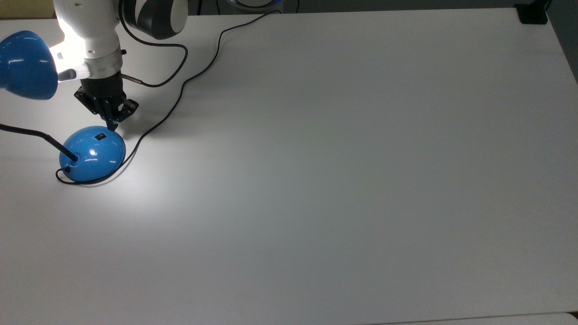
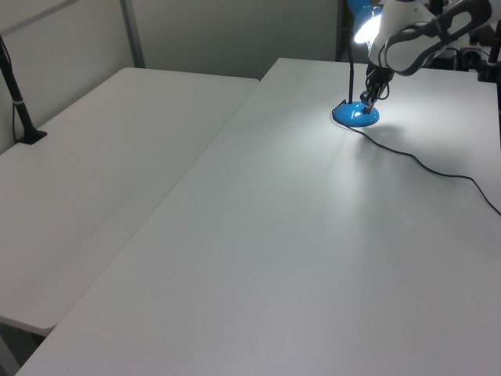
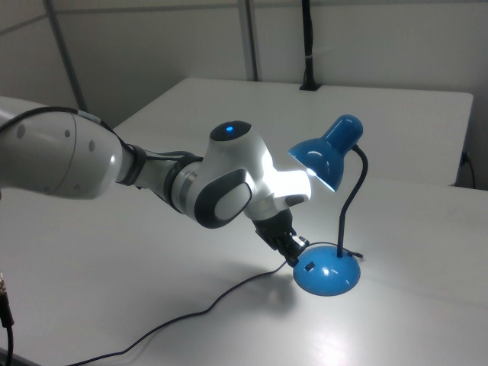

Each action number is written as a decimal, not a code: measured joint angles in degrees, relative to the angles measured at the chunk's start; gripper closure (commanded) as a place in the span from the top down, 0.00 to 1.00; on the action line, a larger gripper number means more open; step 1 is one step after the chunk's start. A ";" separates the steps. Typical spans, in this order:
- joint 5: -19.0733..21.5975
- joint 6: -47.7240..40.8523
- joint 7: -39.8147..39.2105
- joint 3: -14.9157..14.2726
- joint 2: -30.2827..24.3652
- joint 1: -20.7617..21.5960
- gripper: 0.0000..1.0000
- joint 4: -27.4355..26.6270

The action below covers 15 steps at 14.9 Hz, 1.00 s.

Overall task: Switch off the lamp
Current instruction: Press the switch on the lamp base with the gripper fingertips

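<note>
Lamp (image 1: 92,153) sits near the top view's left edge of the white bench (image 1: 343,171), lit: shade (image 3: 329,152) glows underneath and throws a bright patch on the bench beside the base. Blue domed base has the small black rocker switch (image 1: 100,135) on its upper slope; in the right view the switch (image 3: 309,267) faces the arm side. Thin black neck (image 3: 352,200) rises from the base and curves over to the blue bell shade, which hangs above the base and tilts toward the arm. Black cord (image 1: 180,90) leaves the base, loops round its edge, then snakes across the bench to the far side in the top view. Pincer (image 1: 112,127) points down with its fingers pressed together, closed on nothing, tips right at the base rim just beside the switch; can't tell whether they touch the dome. In the left view the pincer (image 2: 365,98) is directly over the base (image 2: 356,115), and the right view puts the pincer (image 3: 299,248) at the base's left edge. White arm link (image 3: 229,179) catches the lamp light. A second white bench (image 2: 86,172) stands adjacent on the left view's left.
</note>
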 measured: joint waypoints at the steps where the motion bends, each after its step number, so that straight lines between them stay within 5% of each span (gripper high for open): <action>1: 0.00 0.58 0.53 -0.01 0.33 -0.24 0.00 0.00; 15: 0.00 6.34 4.47 -0.01 2.73 -1.52 0.00 -0.02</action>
